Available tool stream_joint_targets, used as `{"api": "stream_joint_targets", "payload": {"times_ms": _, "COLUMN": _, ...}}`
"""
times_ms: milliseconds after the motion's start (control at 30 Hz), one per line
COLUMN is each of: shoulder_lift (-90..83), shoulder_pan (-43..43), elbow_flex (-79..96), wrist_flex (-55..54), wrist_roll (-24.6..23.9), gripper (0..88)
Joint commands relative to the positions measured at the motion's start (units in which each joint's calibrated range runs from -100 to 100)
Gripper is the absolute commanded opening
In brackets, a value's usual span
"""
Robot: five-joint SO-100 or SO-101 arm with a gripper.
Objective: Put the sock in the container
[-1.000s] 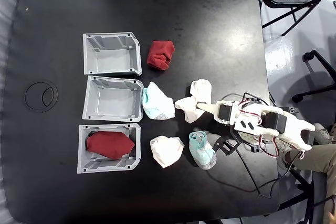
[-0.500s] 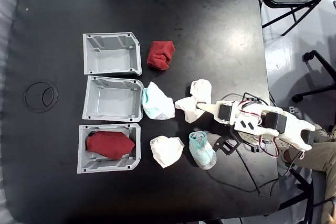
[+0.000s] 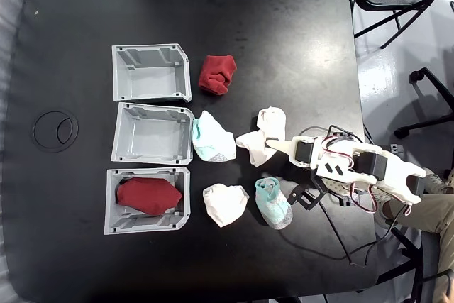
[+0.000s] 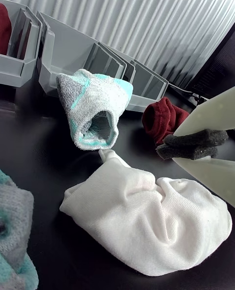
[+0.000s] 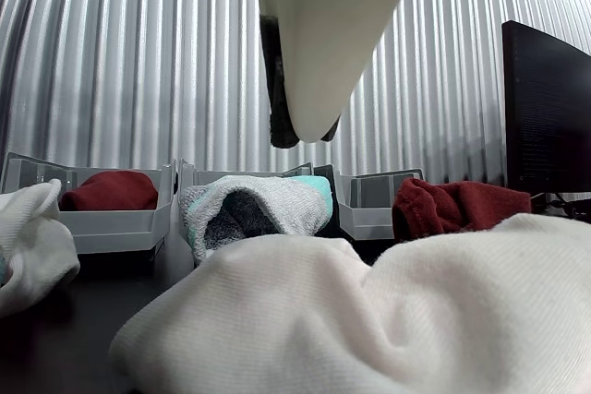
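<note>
The dark red oval sock (image 3: 145, 195) lies inside the light grey square-cornered container (image 3: 147, 225), the lowest of three bins at the left of the fixed view. The sock (image 5: 111, 189) in its container (image 5: 120, 228) also sits at the far left of the other view, and a sliver of the sock (image 4: 4, 26) shows at the wrist view's top-left edge. My gripper (image 3: 268, 148) hangs over a white sock (image 3: 259, 138) well right of the bins. It is shut with nothing between its black pads (image 4: 193, 145). Its tip (image 5: 300, 131) floats above the white fabric.
Two more grey bins (image 3: 150, 72) (image 3: 152, 134) stand above the container. A squarer red bundle (image 3: 217, 74), two teal socks (image 3: 213, 140) (image 3: 273, 202) and another white sock (image 3: 225, 204) lie between bins and arm. Cables (image 3: 333, 225) and a person's leg (image 3: 433, 214) are at the right.
</note>
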Motion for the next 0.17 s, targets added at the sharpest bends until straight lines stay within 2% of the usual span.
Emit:
{"api": "stream_joint_targets", "payload": {"times_ms": 0, "shoulder_lift": -0.25, "shoulder_pan": -0.52, "elbow_flex": -0.10, "wrist_flex": -1.00, "wrist_roll": 0.01, "gripper": 1.6}}
{"api": "stream_joint_targets", "payload": {"times_ms": 133, "shoulder_lift": -0.25, "shoulder_pan": -0.52, "elbow_flex": -0.10, "wrist_flex": -1.00, "wrist_roll": 0.01, "gripper": 1.6}}
